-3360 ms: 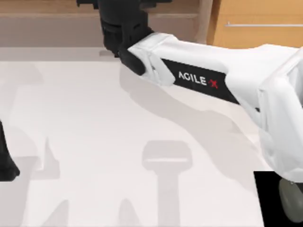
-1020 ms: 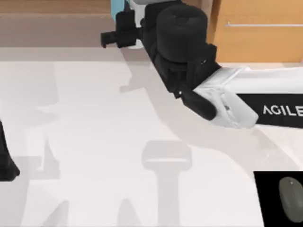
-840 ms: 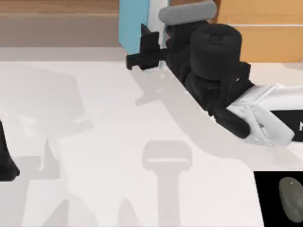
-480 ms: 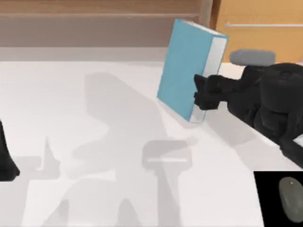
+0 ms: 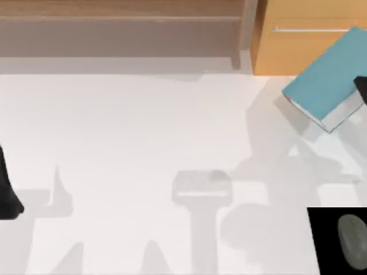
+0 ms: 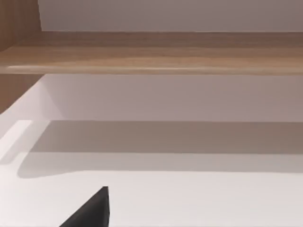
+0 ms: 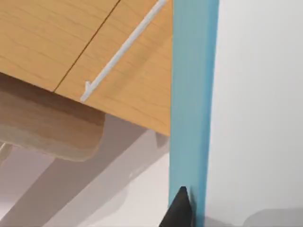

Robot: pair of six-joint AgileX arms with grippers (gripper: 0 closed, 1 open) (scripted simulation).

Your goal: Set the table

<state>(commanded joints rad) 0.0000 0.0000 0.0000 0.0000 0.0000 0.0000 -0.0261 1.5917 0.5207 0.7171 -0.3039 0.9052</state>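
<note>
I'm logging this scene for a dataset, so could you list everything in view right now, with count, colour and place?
Table: one, white, spanning the top view.
Shelf: one, brown wood, along the table's far edge.
Drawer cabinet: one, orange wood with a silver bar handle, far right.
Book: one, light blue with white pages, tilted above the table's far right, in front of the cabinet.
Mat: one, black, near right corner.
Mouse: one, grey, on the mat.
Left arm: black, at the left edge.
Right hand: black, at the right edge, holding the book.

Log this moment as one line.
right gripper: holding blue hardcover book above white table, right side | left gripper: parked, left edge
</note>
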